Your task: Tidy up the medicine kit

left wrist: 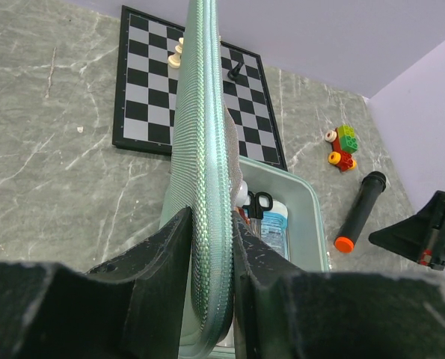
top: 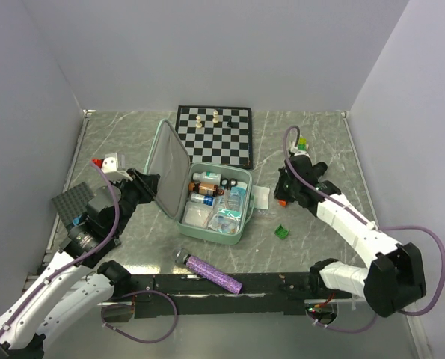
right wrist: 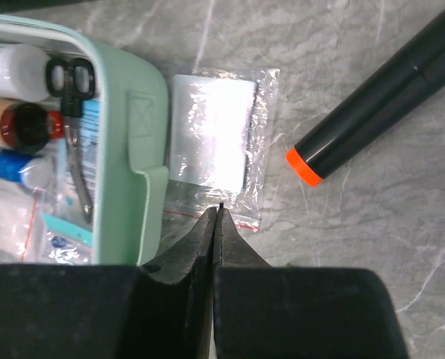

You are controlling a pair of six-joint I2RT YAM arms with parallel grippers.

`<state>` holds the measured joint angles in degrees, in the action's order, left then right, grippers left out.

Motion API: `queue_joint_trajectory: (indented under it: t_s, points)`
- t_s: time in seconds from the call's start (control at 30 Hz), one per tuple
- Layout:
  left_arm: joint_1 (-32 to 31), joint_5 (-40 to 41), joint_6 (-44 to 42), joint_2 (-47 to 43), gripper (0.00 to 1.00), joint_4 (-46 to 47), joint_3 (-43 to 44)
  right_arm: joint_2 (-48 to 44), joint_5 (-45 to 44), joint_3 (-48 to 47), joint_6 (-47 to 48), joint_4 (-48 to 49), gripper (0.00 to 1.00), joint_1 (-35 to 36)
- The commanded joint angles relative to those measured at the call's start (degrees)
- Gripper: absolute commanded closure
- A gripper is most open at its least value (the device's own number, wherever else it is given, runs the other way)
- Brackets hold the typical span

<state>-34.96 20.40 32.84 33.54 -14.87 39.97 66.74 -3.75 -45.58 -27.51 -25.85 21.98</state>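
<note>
The mint-green medicine kit (top: 241,224) lies open mid-table, with bottles, small scissors and packets inside. Its lid (top: 166,161) stands upright on the left side. My left gripper (top: 149,187) grips the lid's zip edge (left wrist: 203,112), one finger on each face, as the left wrist view shows (left wrist: 211,217). My right gripper (top: 280,196) is to the right of the kit (right wrist: 143,112). Its tips (right wrist: 219,209) are pressed together above the red-lined edge of a clear plastic bag (right wrist: 211,127) holding a white pad, which lies flat on the table.
A chessboard (top: 215,134) with a few pieces lies behind the kit. A black marker with an orange cap (right wrist: 379,90) is just right of the bag. A green block (top: 282,232), a purple glitter tube (top: 215,274), toy bricks (top: 302,143) and a dark studded plate (top: 72,202) lie around.
</note>
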Motion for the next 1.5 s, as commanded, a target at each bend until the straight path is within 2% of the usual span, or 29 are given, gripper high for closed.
queue_joint_trajectory:
  t_s: [0.0,0.03,0.07,0.13,0.2,0.3,0.47,0.63,0.83,0.9,1.07,1.23,1.47]
  points:
    - [0.07,-1.59,1.35,0.56,0.69,0.90,-0.15,-0.40,2.25,-2.22,3.50,-1.83,1.00,0.26]
    - [0.07,-1.68,1.52,0.65,0.69,1.07,-0.24,0.84,3.30,-2.32,4.64,-1.93,0.93,0.35]
    - [0.07,-1.77,1.70,0.74,0.69,1.25,-0.33,2.67,5.05,-2.23,5.00,-1.84,0.79,0.35]
    - [0.07,-2.03,2.14,0.91,0.68,1.34,-0.59,5.93,6.38,-1.62,5.10,-1.23,0.60,0.52]
    - [0.07,-2.12,2.58,0.91,0.68,1.34,-0.77,8.04,6.21,-0.30,4.66,1.49,0.46,0.96]
    - [0.07,-2.39,2.84,0.65,0.68,1.16,-1.03,11.47,4.54,0.49,3.87,3.95,0.40,1.58]
    - [0.07,-2.47,3.28,0.56,0.67,0.90,-1.38,15.08,1.38,-0.99,3.16,6.60,0.39,3.33]
    - [0.07,-2.82,3.55,0.82,0.67,0.81,-1.38,22.72,-2.13,-5.39,3.16,4.50,0.42,4.04]
    - [0.15,-2.21,3.28,0.39,0.67,0.02,-1.21,27.48,-4.25,-6.10,2.63,3.35,0.53,4.21]
    - [0.16,-2.21,3.11,0.39,0.67,0.02,-1.12,27.74,-4.07,-5.48,2.46,3.61,0.63,4.21]
    - [0.07,-2.03,2.67,0.82,0.67,0.02,-0.85,27.74,-3.02,-3.81,1.67,4.31,0.98,4.13]
    - [0.07,-2.12,2.49,0.91,0.67,-0.07,-0.77,23.54,-3.37,-3.29,1.05,3.08,1.00,4.13]
    - [0.16,-1.77,2.76,0.47,0.67,-0.07,-0.77,12.29,-4.77,-3.81,1.14,-0.60,1.00,4.30]
